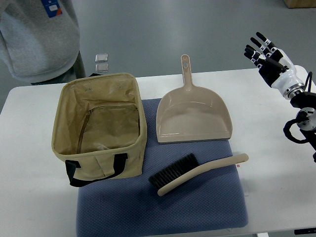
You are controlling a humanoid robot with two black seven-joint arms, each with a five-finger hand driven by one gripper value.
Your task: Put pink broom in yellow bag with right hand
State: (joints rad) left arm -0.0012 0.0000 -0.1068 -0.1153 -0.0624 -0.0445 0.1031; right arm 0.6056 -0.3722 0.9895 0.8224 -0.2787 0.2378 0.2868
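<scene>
A single overhead camera looks steeply down from the robot's side onto the white rectangular table [29, 148], taking in its far edge, the grey floor [163, 29] beyond and a person's grey sweatshirt [37, 39] at the far-left corner. The table's near edge sits at the frame's bottom.

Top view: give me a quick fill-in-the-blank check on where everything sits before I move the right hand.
1. The brush lies on the blue ____.
2. The dustpan sits to the ____ of the bag in the picture.
3. The right hand, fingers spread, holds ____.
4. The bag stands open and ____ inside.

Missing words: mat; right; nothing; empty
</scene>
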